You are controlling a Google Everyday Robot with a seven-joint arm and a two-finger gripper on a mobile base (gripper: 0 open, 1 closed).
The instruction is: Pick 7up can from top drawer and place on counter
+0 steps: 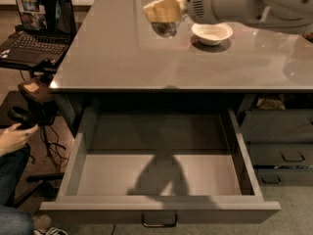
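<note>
My gripper, with tan fingers on a white arm reaching in from the upper right, is shut on the 7up can. Only the can's silvery rounded end shows below the fingers. It hangs well above the glossy grey counter, left of a white bowl. The top drawer is pulled wide open below the counter's front edge. Its grey floor holds nothing but the arm's shadow. Its curved handle is at the bottom.
A white bowl sits on the counter right of the can. A laptop on a black stand is at the left. A person's hand is at the left edge. Narrower dark drawers are at the right.
</note>
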